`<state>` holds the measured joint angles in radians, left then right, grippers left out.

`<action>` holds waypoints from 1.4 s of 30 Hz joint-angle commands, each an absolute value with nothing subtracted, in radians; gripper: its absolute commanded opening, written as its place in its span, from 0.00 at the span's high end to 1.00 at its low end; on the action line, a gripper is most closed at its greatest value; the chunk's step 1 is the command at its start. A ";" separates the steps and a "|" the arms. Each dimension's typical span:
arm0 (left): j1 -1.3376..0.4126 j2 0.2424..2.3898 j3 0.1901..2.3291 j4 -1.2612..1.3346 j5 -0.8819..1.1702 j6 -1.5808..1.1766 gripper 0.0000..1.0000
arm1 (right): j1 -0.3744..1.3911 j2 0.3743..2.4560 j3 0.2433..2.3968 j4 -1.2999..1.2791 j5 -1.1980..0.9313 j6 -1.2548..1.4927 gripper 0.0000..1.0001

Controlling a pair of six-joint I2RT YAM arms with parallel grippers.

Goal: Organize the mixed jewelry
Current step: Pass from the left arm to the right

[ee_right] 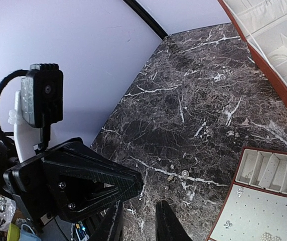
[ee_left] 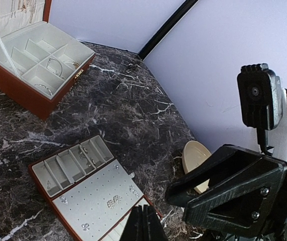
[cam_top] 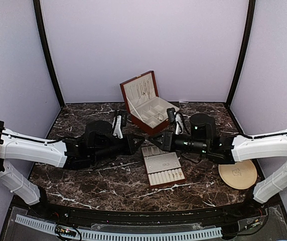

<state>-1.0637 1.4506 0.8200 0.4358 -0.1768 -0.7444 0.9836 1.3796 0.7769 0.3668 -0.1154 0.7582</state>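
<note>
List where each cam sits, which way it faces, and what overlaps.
Top external: above and behind the bases, looking down on the marble table; left arm and right arm both show.
Left wrist: faces right across the table toward the plate; left fingers shut, right arm's wrist alongside.
Right wrist: faces left toward the wall; right fingers apart, left arm's wrist alongside.
Shared: both wrist views catch the wooden box and the tray.

Soft, even light brightens the pale walls (cam_top: 143, 45), shadows are faint, and every view is fairly sharp.
</note>
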 commanded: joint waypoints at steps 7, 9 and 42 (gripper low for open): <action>-1.075 1.411 0.813 0.447 -0.187 -0.735 1.00 | 0.994 1.428 0.808 0.418 -0.165 0.793 0.80; -1.075 1.411 0.813 0.448 -0.188 -0.733 1.00 | 0.994 1.431 0.807 0.435 -0.173 0.801 0.81; -1.085 1.395 0.799 0.473 -0.146 -0.760 1.00 | 0.994 1.465 0.817 0.485 -0.176 0.806 1.00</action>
